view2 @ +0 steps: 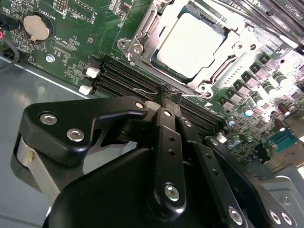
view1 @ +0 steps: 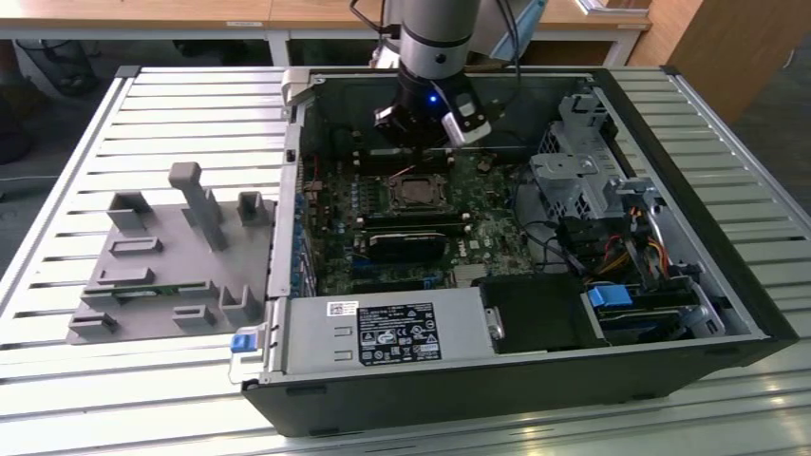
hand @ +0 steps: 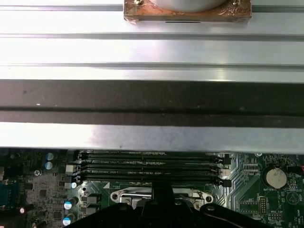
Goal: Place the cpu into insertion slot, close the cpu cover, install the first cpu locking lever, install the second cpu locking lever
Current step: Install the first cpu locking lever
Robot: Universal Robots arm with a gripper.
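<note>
White label [view1: 395,334] on power supply: print too small to read.

A ribbed, silvery metal counter [view1: 152,104] of long slats spreads across the exterior view, catching bright glare along its near edge. Behind it stand wooden desks [view1: 190,14] on white legs, with a wooden cabinet [view1: 723,47] at the exterior view's right over dark floor [view1: 780,114]
</note>
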